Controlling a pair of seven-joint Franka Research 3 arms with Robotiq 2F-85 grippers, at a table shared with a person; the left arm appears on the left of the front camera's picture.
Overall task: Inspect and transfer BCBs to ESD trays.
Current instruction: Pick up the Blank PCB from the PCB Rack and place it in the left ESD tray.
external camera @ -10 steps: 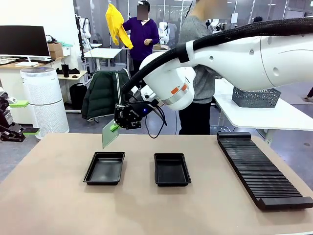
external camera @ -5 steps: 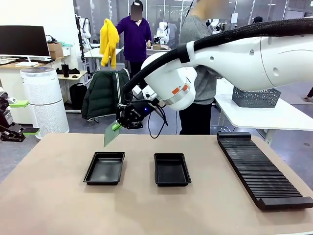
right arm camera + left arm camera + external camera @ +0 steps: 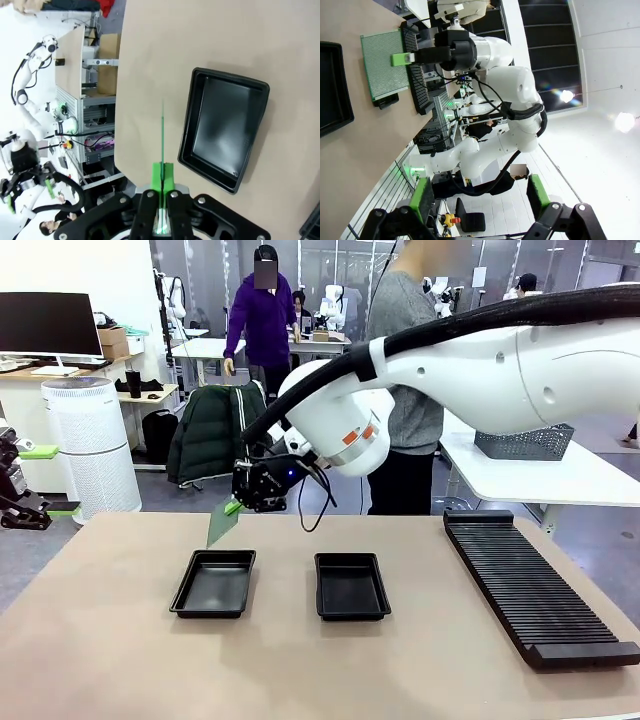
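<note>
A BCB point(image 3: 221, 525), a thin green board, hangs tilted above the far end of the left ESD tray point(image 3: 213, 583). My right gripper point(image 3: 236, 506) is shut on the board's top edge, its arm reaching in from the right. The second ESD tray point(image 3: 351, 586) lies to the right with nothing in it. In the right wrist view the BCB point(image 3: 162, 142) shows edge-on between the right gripper's point(image 3: 162, 186) fingers, beside a tray point(image 3: 222, 127). My left gripper point(image 3: 45, 480) waits open at the table's far left; the left wrist view shows the left gripper point(image 3: 480, 200) spread wide, facing the board point(image 3: 385, 67).
A long black ribbed rack point(image 3: 535, 590) lies along the table's right side. A mesh basket point(image 3: 523, 440) sits on a white side table behind it. A person point(image 3: 405, 370) stands at the far edge, behind the right arm.
The right gripper has shifted the board slightly left and down toward the left tray. The left arm has stayed put.
</note>
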